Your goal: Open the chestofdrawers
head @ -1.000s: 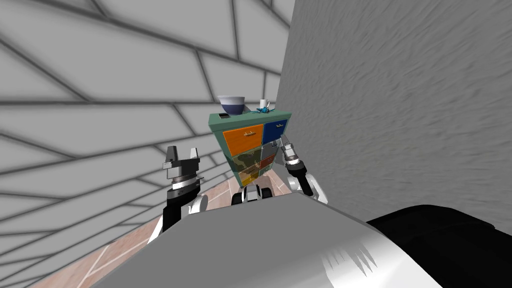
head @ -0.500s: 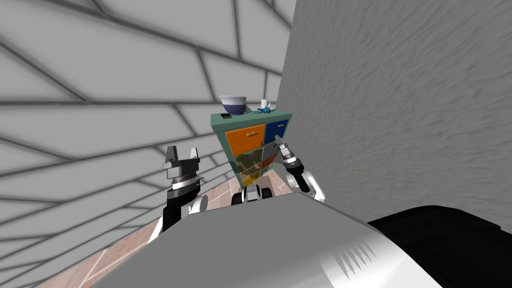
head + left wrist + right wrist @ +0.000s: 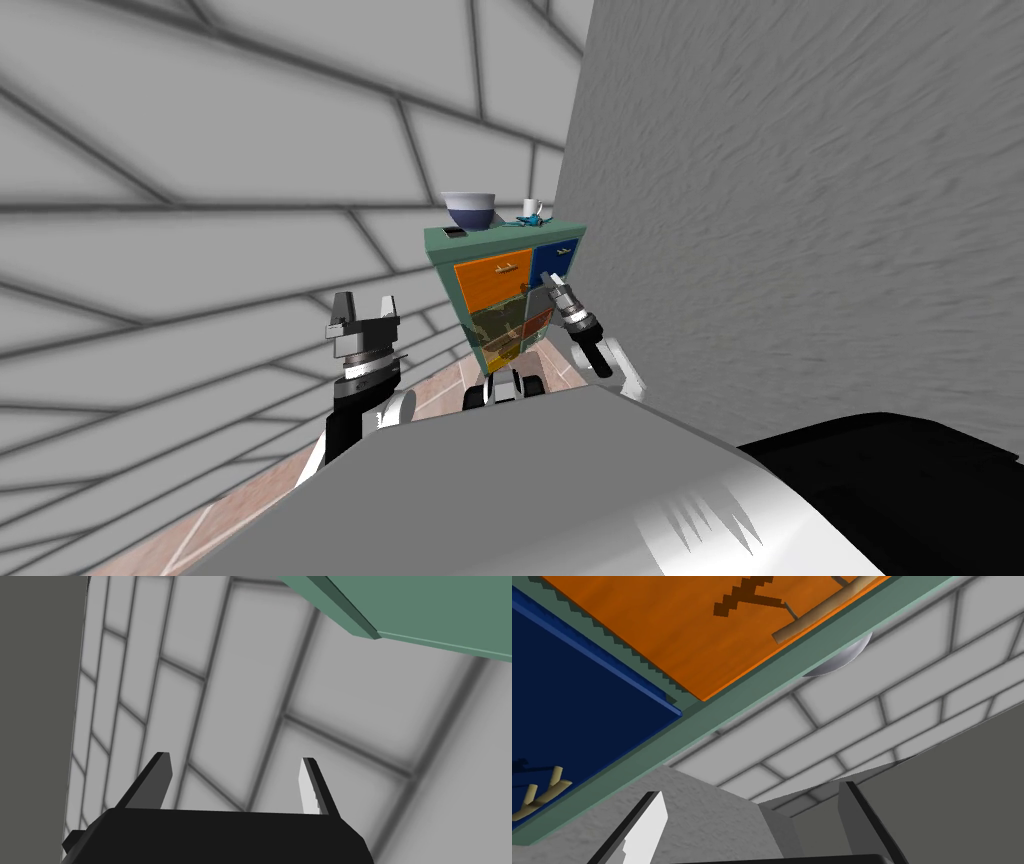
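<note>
Both stand apart and empty: right end effector near the chest of drawers mid-frame, left end effector in free room at its left.

A home: bowl and mug on drawers.

The chest of drawers is matt green with wood-look handles; the grey wall looks rough.

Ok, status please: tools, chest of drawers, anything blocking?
Right tool open, beside blue drawer, gripping nothing. Left tool open, held aside. Chest of drawers shut. No obstacle seen.
</note>
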